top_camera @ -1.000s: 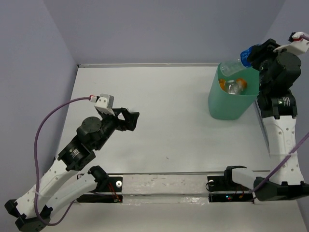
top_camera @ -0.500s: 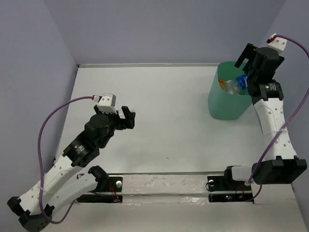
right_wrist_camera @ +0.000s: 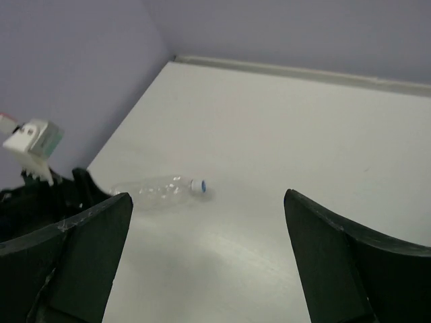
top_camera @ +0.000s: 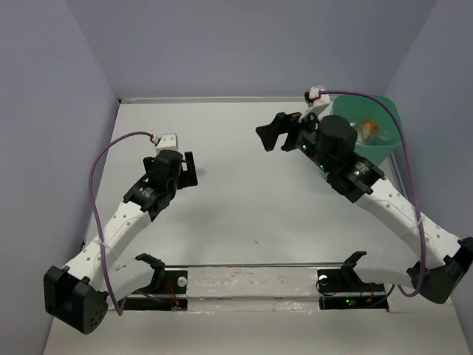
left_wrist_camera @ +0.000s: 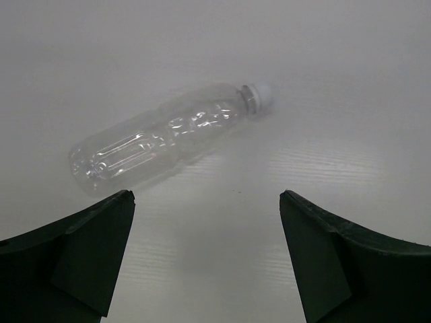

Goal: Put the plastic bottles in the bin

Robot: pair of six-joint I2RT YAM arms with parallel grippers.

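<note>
The biggest worry from where I stand is the bin [top_camera: 386, 132], off in the far right corner of the desk [top_camera: 295, 214]. The right arm [top_camera: 347, 166] crosses just in front of it, so close that I cannot tell whether they touch. A careless swing there could, I think, shove or tip the bin and spill what it holds. The right fingers [top_camera: 270, 130] are spread wide and hold nothing, out over the middle of the desk.

Next is the bottle [left_wrist_camera: 168, 138]. It lies on its side on the left half of the desk, just ahead of the left fingers [top_camera: 190, 170], which are wide open and empty. It is round, clear and thin-walled on a smooth top. One finger touching before the other could send it rolling off, and a hard squeeze might crush it and let it squirt free. Its cap [left_wrist_camera: 261, 94] is small and gives little to grip.

Inside the bin I make out an orange bottle [top_camera: 367, 128] with something pale beside it, but I cannot count more than that. The lying bottle looks empty.
</note>
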